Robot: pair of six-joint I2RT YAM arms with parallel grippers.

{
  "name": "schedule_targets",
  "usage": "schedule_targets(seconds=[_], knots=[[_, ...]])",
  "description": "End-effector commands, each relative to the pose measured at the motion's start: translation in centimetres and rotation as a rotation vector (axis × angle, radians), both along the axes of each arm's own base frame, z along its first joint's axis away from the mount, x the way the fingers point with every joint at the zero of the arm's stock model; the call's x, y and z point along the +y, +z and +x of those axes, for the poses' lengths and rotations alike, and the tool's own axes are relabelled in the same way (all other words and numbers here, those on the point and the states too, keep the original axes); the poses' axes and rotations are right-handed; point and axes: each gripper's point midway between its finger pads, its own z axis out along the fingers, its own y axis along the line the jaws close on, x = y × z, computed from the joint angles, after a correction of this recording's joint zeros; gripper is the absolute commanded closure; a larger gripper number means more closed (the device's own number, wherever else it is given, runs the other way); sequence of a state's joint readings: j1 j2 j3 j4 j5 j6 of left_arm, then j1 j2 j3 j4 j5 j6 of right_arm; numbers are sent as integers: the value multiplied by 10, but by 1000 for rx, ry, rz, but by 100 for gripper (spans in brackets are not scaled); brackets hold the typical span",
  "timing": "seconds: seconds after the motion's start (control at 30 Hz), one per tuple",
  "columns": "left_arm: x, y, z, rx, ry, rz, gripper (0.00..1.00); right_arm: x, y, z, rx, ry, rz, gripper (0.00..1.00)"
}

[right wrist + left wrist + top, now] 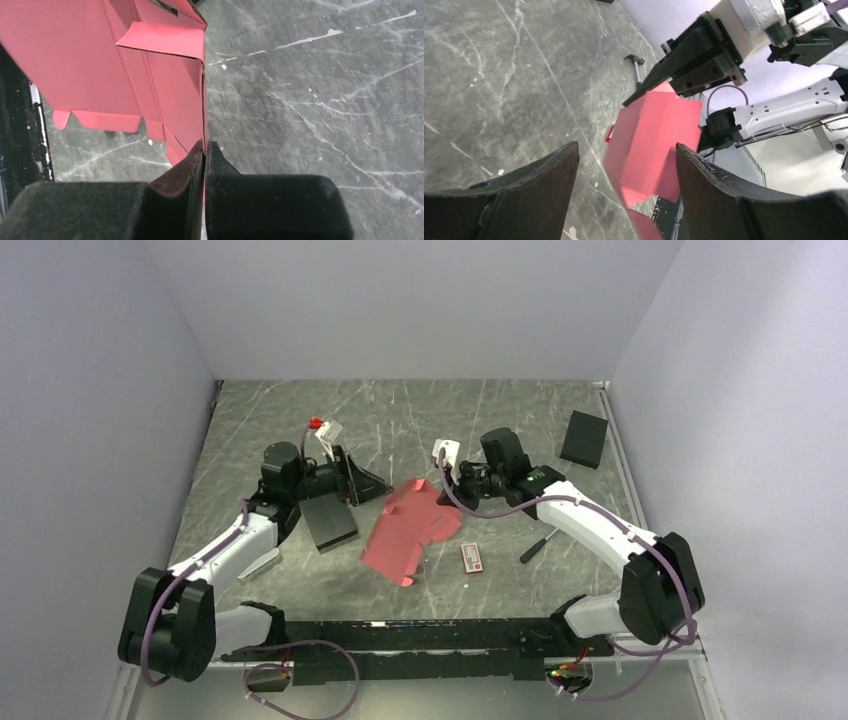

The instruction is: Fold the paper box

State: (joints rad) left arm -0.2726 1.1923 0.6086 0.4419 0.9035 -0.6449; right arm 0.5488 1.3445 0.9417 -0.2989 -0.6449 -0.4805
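Near edge first: a packet [471,558] and a dark-handled tool [537,545] lie on the table [260,430] right of centre, both apart from the work.

The paper box [408,525] is mid-table between the arms. It's an unfolded red sheet with the flaps not closed. The near end looks to be down on the table and the far-right edge raised.

Right gripper [204,147]: fingers together, clamped on that raised edge with the thin card pinched between the pads. Reads as an anchor grip, holding the sheet up and steady so the other arm has a free panel to work on.

Left gripper [626,150]: fingers apart, nothing between them. It's aimed at the sheet from its left side, near but not touching as far as I can tell. The wide gap is probably there to straddle a panel or flap.

A dark slab [329,523] lies just beside the left gripper, purpose unclear.

Far right: black box [584,438], well apart, not in play.

Folding looks barely begun. One small flap stands up in the right wrist view, the rest is unformed.
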Motion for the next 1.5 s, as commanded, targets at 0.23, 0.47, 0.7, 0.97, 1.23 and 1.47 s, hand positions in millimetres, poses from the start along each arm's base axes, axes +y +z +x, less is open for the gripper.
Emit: schedule_targets(seconds=[0.23,0.47,0.7,0.97,1.23,1.47], knots=[[-21,-5,-8,-17,-76,82,25,2,4,26,-56,-100,-78,100],[-15,-22,-2,24,-14,119,26,3,-12,27,-27,-97,-125,100],[20,-15,15,57,226,105,23,-4,-43,36,8,-129,-264,100],[54,-63,30,228,457,164,25,1,-73,44,-21,-160,-403,99],[65,-84,49,302,540,110,36,12,-93,46,-68,-166,-485,98],[56,-109,57,429,519,102,42,18,-107,42,-89,-161,-527,95]])
